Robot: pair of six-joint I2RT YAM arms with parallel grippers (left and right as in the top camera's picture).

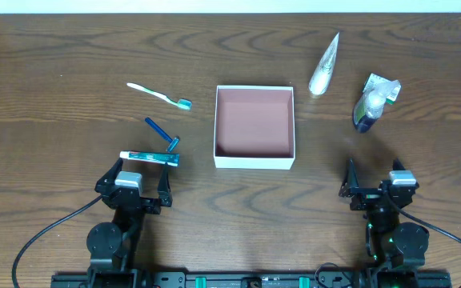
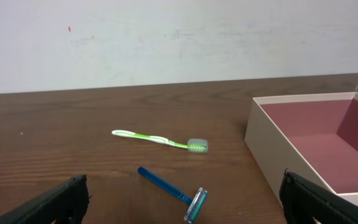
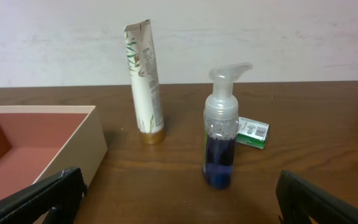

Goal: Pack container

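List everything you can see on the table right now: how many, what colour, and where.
container: one, white walls, reddish-brown floor, table centre, empty
toothbrush: one, white and green, left of container, far side
razor: one, blue, left of container
toothpaste tube: one, white and teal, before left pincer
tube: one, white, gold cap, standing right of container
pump bottle: one, clear, blue liquid, right of tube
packet: one, green and white, beside pump bottle
table: one, dark brown
left pincer: one, black, open
right pincer: one, black, open
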